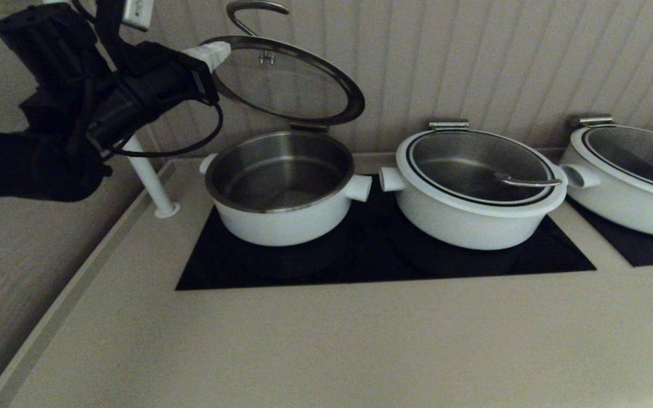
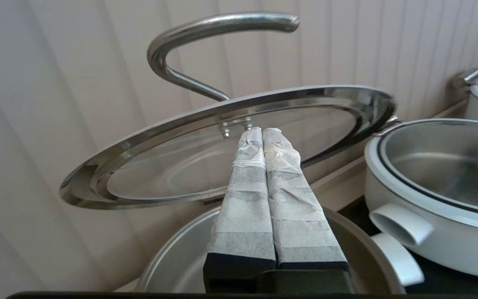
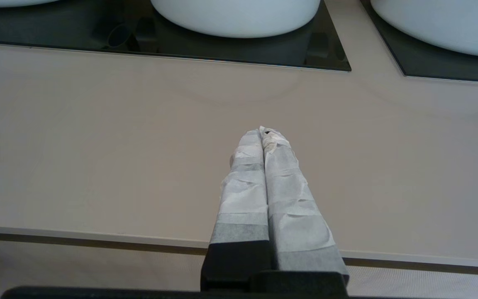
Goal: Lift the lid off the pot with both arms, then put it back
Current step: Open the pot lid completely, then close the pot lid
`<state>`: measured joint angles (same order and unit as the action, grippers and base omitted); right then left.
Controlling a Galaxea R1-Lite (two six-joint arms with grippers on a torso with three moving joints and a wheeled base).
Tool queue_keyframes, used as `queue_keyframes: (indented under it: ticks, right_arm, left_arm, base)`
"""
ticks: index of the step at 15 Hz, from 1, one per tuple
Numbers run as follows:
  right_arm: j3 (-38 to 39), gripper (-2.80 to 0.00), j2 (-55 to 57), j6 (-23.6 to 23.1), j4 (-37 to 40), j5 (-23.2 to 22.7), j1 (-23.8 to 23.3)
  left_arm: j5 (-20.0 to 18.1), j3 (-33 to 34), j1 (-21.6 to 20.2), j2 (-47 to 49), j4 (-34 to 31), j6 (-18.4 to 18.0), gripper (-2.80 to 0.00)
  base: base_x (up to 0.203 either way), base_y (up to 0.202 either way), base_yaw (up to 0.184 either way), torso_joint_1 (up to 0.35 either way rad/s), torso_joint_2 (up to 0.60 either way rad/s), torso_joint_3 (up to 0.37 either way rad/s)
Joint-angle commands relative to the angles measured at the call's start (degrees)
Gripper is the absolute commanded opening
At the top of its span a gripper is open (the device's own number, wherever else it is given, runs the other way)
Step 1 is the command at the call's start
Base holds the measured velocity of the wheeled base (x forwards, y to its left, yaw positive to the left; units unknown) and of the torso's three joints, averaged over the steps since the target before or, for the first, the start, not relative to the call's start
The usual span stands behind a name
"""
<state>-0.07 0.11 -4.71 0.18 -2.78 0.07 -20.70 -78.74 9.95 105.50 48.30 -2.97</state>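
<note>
1. The lid (image 1: 287, 79) stands tilted open in the upper middle of the head view, its back edge at a hinge (image 1: 309, 127) on the far rim of the pot (image 1: 281, 187), its front edge raised toward the upper left.
2. The pot sits open and bare inside on the black hob (image 1: 383, 249), left of 2 wider pots whose lids are down.
3. The left pincer (image 1: 213, 54), in the upper left of the head view, has its taped fingers pressed together with nothing between them; in the left wrist view the tips (image 2: 262, 135) line up with the handle's screws, but they are by the lid's left rim, neither propping nor gripping it.
4. The right pincer (image 3: 262, 132) is clenched on nothing and hangs over the bare desk (image 3: 98, 145), well short of the pots.
5. Handling, as a judgement: glass in a steel rim is stiff, fairly heavy, smooth and breakable, so a grip from taped tips could slip and let it slam.
6. The steel loop handle (image 1: 255, 11) looks the surest hold; the rim is the second, for the right pincer to steady while lowering.
</note>
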Motion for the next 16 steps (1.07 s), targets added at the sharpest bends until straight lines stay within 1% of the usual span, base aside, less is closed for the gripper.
queue_keyframes:
  ticks: [1,4,6,9,14,15,16]
  right_arm:
    - [0.0,-2.8,0.0,0.0,0.0,0.0,0.0]
    - [0.0,-2.8,0.0,0.0,0.0,0.0,0.0]
    - [0.0,-2.8,0.0,0.0,0.0,0.0,0.0]
    - [0.0,-2.8,0.0,0.0,0.0,0.0,0.1]
    - [0.0,-2.8,0.0,0.0,0.0,0.0,0.0]
    - [0.0,-2.8,0.0,0.0,0.0,0.0,0.0]
    - [0.0,-2.8,0.0,0.0,0.0,0.0,0.0]
  left_arm:
    - [-0.1,0.3,0.0,-3.4,-1.5,-0.1,-2.8]
    - [-0.2,-3.1,0.0,-3.4,-4.1,-0.1,-2.8]
    - [-0.3,-6.7,0.0,-3.0,-8.2,-0.1,-2.8]
    - [-0.4,-14.8,0.0,-0.7,-13.6,-0.1,-2.8]
    - [-0.5,-29.4,0.0,4.4,-25.3,-0.2,-2.8]
    - [-0.5,-32.1,0.0,5.4,-28.6,-0.2,-2.8]
    - [-0.9,-32.5,0.0,5.9,-30.9,-0.2,-2.8]
  base:
    - [0.0,0.0,0.0,0.0,0.0,0.0]
    - [0.0,0.0,0.0,0.0,0.0,0.0]
    - [0.0,0.0,0.0,0.0,0.0,0.0]
    - [0.0,0.0,0.0,0.0,0.0,0.0]
    - [0.0,0.0,0.0,0.0,0.0,0.0]
    - [0.0,0.0,0.0,0.0,0.0,0.0]
    - [0.0,0.0,0.0,0.0,0.0,0.0]
